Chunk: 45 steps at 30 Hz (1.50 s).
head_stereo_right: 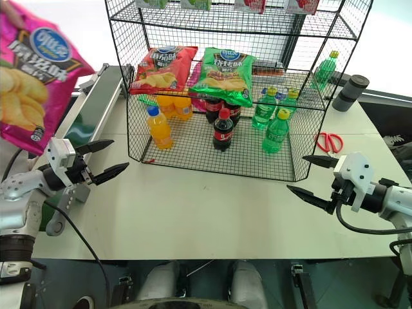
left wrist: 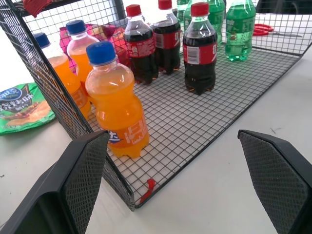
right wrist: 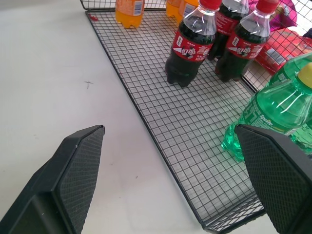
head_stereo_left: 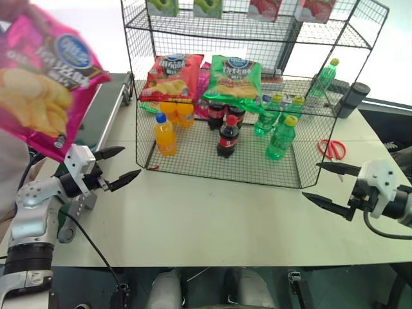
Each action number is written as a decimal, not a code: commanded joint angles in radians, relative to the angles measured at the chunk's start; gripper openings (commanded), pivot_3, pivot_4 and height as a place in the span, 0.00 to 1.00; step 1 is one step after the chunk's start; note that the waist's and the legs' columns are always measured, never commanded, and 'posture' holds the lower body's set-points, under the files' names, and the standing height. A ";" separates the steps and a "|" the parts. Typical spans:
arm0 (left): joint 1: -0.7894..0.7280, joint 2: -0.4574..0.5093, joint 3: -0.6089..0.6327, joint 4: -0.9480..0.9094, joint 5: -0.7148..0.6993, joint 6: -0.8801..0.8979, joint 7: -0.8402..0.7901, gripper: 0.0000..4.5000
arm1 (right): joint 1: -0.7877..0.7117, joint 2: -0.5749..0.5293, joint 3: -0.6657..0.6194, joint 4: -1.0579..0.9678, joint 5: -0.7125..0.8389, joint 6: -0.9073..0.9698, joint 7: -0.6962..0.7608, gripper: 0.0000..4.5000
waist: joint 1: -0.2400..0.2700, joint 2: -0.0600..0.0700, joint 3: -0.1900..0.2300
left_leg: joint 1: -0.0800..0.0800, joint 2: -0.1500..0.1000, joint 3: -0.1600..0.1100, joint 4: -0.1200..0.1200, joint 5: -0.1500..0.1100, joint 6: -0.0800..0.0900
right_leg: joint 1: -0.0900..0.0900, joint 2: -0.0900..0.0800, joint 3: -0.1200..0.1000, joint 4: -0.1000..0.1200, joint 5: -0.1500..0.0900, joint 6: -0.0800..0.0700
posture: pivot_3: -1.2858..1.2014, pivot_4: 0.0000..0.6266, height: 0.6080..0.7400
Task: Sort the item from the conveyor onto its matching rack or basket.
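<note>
left gripper [head_stereo_left: 122, 166]: fingers spread wide, nothing between them; hovers over the table [head_stereo_left: 212, 219] by its left edge, aimed at the rack's lower left corner
right gripper [head_stereo_left: 325, 185]: jaws wide apart too, empty; over the table's right side, pointing in toward the rack
pink chip bag [head_stereo_left: 42, 84]: up in the air at far left, close to the camera, above the left gripper and the conveyor; neither gripper touches it; can't tell what holds it up
conveyor [head_stereo_left: 106, 106]: dark belt with grey rails, runs along the table's left edge, beside the rack
rack [head_stereo_left: 257, 96]: black wire mesh, open front faces the robot
middle tier: red chip bag [head_stereo_left: 172, 76] left, green chip bag [head_stereo_left: 235, 78] right, a bit of pink between them
bottom tier: orange soda bottles [head_stereo_left: 165, 134] left, cola bottles [head_stereo_left: 227, 136] centre, green soda bottles [head_stereo_left: 280, 137] right, all upright
top tier: small green and red packs, cut off by the frame edge
table extras: red scissors [head_stereo_left: 331, 149] right of the rack, dark cylinder [head_stereo_left: 353, 98] behind them
</note>
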 commanded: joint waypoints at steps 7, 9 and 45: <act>0.008 0.005 0.015 -0.028 0.012 -0.016 0.023 1.00 | -0.029 -0.010 0.007 0.003 -0.004 -0.017 0.001 0.99 | 0.000 0.000 0.000 | 0.000 0.000 0.000 0.000 0.000 0.000 | 0.000 0.000 0.000 0.000 0.000 0.000 | 0.52 0.24 0.98; 0.024 0.002 0.018 -0.038 0.008 -0.010 0.028 1.00 | -0.039 -0.012 0.013 -0.002 -0.001 -0.012 0.001 0.99 | -0.002 0.000 0.000 | 0.000 0.000 0.000 0.000 0.000 0.000 | 0.000 0.000 0.000 0.000 0.000 0.000 | 0.52 0.24 0.98; 0.152 0.088 0.099 -0.100 0.040 -0.108 0.073 1.00 | -0.191 0.097 0.154 -0.031 0.088 0.074 -0.040 0.99 | -0.006 0.000 0.000 | 0.000 0.001 0.000 0.000 0.000 0.000 | -0.001 0.000 0.000 0.001 0.000 0.000 | 0.52 0.24 0.98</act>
